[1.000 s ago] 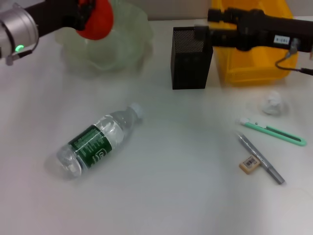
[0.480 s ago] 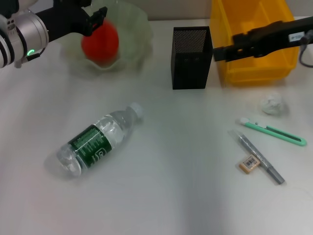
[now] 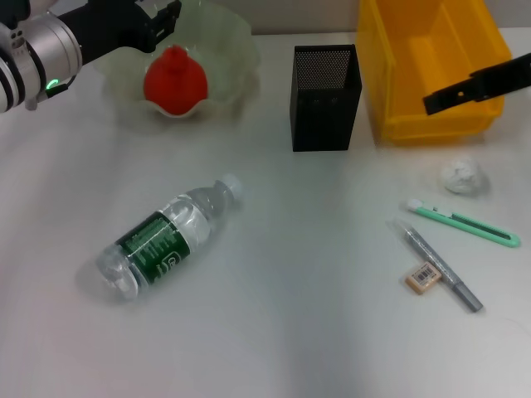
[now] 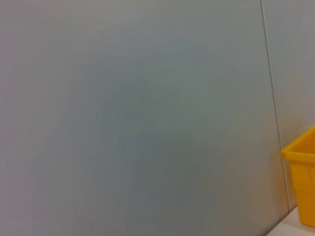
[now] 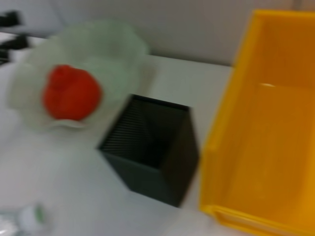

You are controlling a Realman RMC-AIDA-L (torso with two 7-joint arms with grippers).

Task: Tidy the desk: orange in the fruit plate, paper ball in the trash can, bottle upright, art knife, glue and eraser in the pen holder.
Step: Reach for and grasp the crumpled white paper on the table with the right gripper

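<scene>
The orange (image 3: 176,80) rests in the pale green fruit plate (image 3: 228,50) at the back left, also seen in the right wrist view as orange (image 5: 71,93) and plate (image 5: 110,49). My left gripper (image 3: 160,16) hovers open just above and behind the orange, not touching it. The bottle (image 3: 162,240) lies on its side at front left. At the right lie the paper ball (image 3: 461,176), green art knife (image 3: 465,224), grey glue (image 3: 444,269) and eraser (image 3: 423,279). The black pen holder (image 3: 325,98) stands mid-back. My right gripper (image 3: 433,103) hangs over the yellow trash can (image 3: 415,124).
The right wrist view looks down on the pen holder (image 5: 152,152) and the trash can (image 5: 266,137). The left wrist view shows only a grey wall and a corner of the trash can (image 4: 302,182). Open desk lies between the bottle and the small items.
The left gripper lowered the orange and let it go in the fruit plate, then drew back. The right arm has swung away to the right, off the pen holder and across the trash can.
</scene>
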